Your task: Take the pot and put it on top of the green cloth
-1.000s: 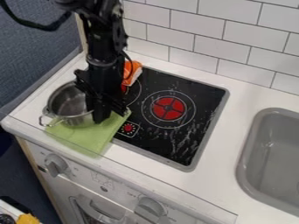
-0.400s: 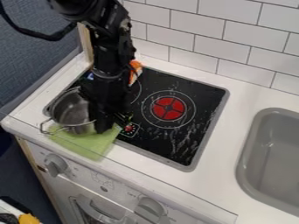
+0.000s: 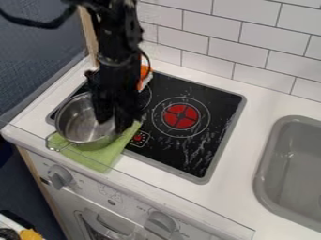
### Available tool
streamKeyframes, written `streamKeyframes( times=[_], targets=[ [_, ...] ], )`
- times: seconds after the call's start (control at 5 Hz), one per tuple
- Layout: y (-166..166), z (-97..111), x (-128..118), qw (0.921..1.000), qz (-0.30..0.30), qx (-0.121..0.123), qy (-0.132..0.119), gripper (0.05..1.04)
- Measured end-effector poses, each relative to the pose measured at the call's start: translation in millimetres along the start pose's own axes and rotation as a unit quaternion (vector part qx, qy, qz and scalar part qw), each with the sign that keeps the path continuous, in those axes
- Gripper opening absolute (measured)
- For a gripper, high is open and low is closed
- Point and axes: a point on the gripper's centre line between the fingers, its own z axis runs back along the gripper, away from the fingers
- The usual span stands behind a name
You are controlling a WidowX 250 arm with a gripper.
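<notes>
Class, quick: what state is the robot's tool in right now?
Tool: at the rim of the pot; fingers apart, but whether open or holding it cannot be told.

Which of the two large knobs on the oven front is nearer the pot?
The knob just below the green cloth; the other knob is farther from the pot, towards the sink.

Arm (image 3: 116, 42) in from top edge, gripper (image 3: 114, 120) pointing down.

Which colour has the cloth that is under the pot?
Light green, clearest in the camera view.
</notes>
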Motion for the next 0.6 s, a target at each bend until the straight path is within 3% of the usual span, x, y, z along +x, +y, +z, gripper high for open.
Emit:
streamKeyframes(
  times=[0.2, 0.4, 0.6],
  targets=[
    [-2.1, 11.7, 5.2, 0.9991, 0.021, -0.031, -0.020, 0.968],
    [-3.0, 20.4, 6.1, 0.9979, 0.030, -0.045, -0.037, 1.002],
    [1.2, 21.3, 7.1, 0.9981, 0.032, -0.032, -0.042, 1.000]
  ],
)
